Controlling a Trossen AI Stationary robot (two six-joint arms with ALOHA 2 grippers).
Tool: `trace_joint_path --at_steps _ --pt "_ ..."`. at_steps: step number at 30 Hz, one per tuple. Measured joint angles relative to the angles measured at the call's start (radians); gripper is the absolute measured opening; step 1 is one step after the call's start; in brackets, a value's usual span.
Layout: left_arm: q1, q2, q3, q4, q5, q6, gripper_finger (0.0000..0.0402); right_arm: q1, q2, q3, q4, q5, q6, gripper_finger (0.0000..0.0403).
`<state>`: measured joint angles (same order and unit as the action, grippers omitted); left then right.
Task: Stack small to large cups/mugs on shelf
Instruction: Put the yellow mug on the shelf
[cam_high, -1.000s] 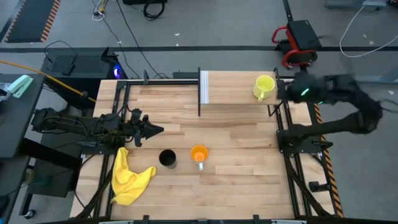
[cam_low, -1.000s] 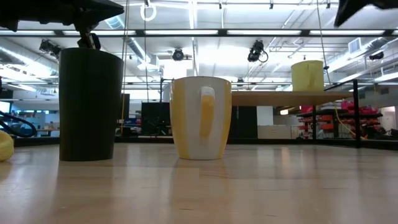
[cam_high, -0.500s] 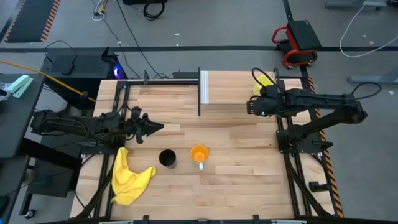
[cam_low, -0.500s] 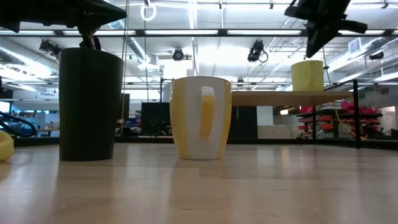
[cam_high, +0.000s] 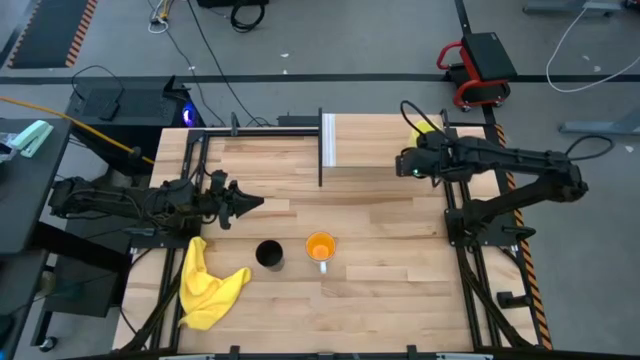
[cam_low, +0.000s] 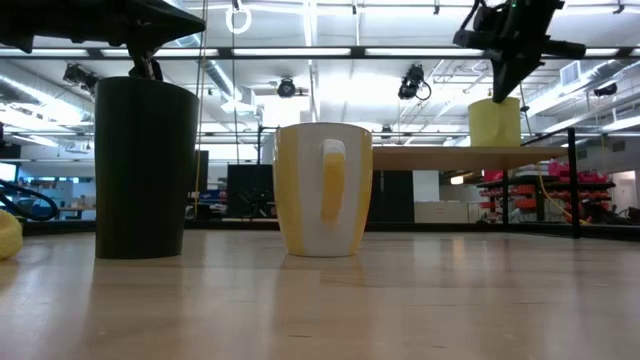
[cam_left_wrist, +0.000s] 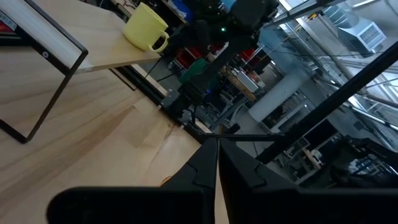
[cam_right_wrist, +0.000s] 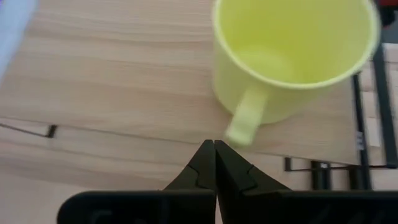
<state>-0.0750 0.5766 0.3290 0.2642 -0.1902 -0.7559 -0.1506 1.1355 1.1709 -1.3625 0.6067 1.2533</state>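
Note:
The yellow-green mug (cam_right_wrist: 292, 56) stands upright on the shelf (cam_high: 375, 145), near its right end, handle (cam_right_wrist: 245, 118) toward the table's near side; in the high view my right arm hides most of it. My right gripper (cam_low: 503, 88) is shut and points down just above the mug's (cam_low: 495, 122) handle side, touching nothing that I can see. The black cup (cam_high: 269, 254) and orange mug (cam_high: 320, 246) stand near the middle of the tabletop. My left gripper (cam_high: 250, 207) is shut and waits at the table's left, beyond the black cup.
A yellow cloth (cam_high: 207, 284) lies crumpled at the near left corner. A white strip lies flat at the shelf's left end, with black posts (cam_high: 320, 150) beside it. Bare tabletop lies between the shelf and the two cups.
My right arm has swung in from beyond the table's right edge toward the left, over the shelf, and has come down with its gripper pointing down above the yellow-green mug. The mugs and the cup have stayed in place.

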Motion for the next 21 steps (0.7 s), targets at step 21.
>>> trace_joint_path --at_steps 21 --pt "0.000 0.000 0.000 -0.002 0.000 0.000 0.0016 -0.087 -0.008 0.000 -0.028 -0.002 -0.042 0.0000"
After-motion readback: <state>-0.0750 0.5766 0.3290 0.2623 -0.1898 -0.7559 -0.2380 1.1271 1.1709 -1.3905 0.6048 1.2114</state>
